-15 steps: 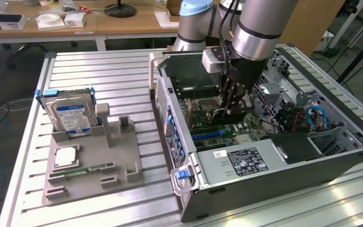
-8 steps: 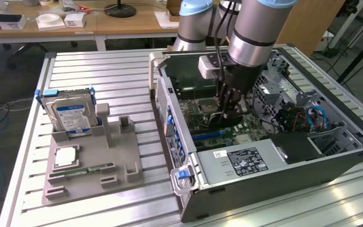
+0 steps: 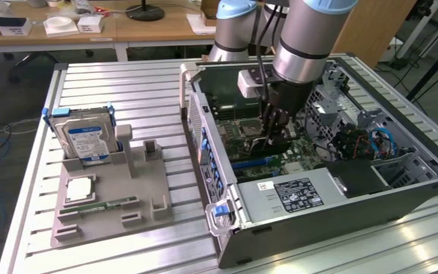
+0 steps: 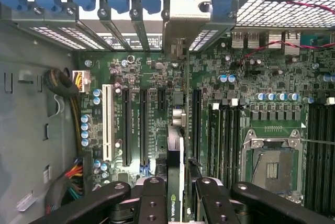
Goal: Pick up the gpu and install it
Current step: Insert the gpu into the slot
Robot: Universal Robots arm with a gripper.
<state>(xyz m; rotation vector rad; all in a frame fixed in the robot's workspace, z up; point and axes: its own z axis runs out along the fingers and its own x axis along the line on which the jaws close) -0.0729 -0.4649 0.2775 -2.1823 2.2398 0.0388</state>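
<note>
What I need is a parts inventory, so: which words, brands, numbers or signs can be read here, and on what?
Only one word is clear enough to quote.
Graphics card: small green-and-white logo, reading "NVIDIA".
Power supply label: white print on black, too small.
Hard drive label: blue and white, print too small.
Motherboard: white print between the slots, too small.

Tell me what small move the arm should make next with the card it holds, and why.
Probably a short, straight push down toward the motherboard. The gripper is shut on the gpu, held edge-on among the expansion slots with its bracket at the case's rear wall; whether it is seated I cannot tell.
</note>
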